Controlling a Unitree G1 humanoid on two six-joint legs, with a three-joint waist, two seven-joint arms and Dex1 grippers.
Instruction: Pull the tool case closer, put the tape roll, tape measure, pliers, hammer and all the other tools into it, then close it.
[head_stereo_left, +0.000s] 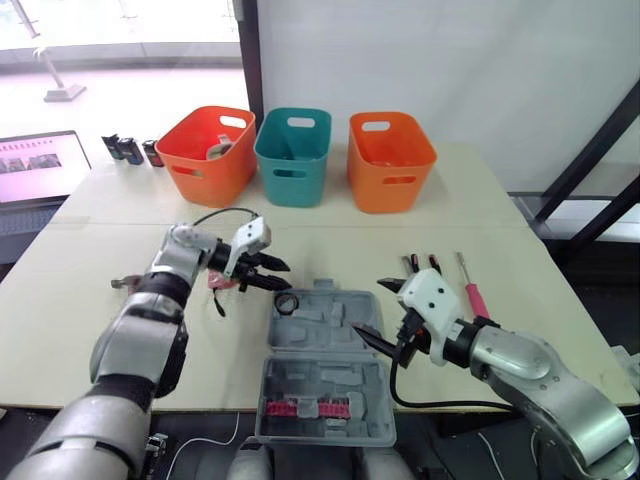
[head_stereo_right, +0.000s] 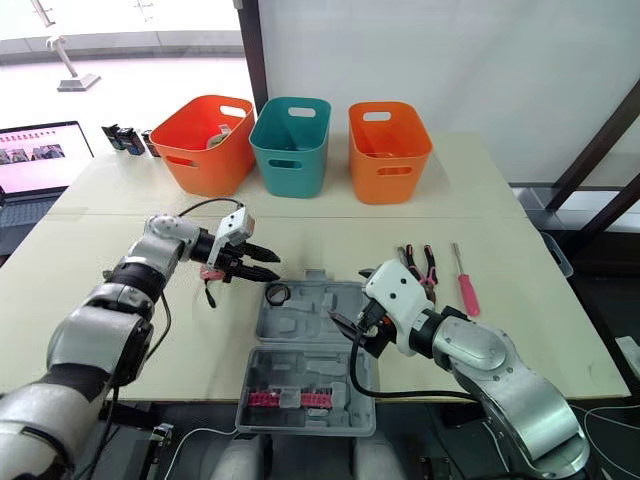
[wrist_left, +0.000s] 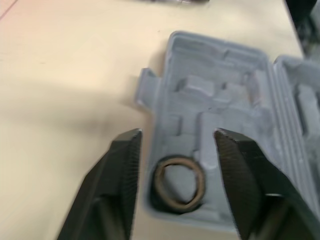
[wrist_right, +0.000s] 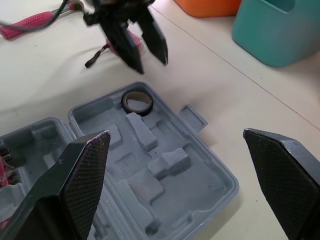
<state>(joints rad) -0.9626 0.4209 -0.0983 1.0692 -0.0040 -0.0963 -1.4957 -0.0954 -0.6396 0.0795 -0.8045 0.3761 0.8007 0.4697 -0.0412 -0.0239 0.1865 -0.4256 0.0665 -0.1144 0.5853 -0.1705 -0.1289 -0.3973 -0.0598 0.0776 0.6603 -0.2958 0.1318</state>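
The tape roll (head_stereo_left: 286, 302) lay flat in the far left corner pocket of the open tool case (head_stereo_left: 330, 400), directly ahead of the left gripper (head_stereo_left: 278, 276), whose fingers were spread and pointed at it from just beside the case's edge. A pink item with a black strap, probably the tape measure (head_stereo_left: 221, 283), sat on the table (head_stereo_left: 70, 300) under that gripper's wrist, so the left arm was the nearer one for it. The right gripper (head_stereo_left: 378, 312), also spread wide, hovered at the case's right side, with the pliers (head_stereo_left: 418, 265) lying lengthwise just beyond it.
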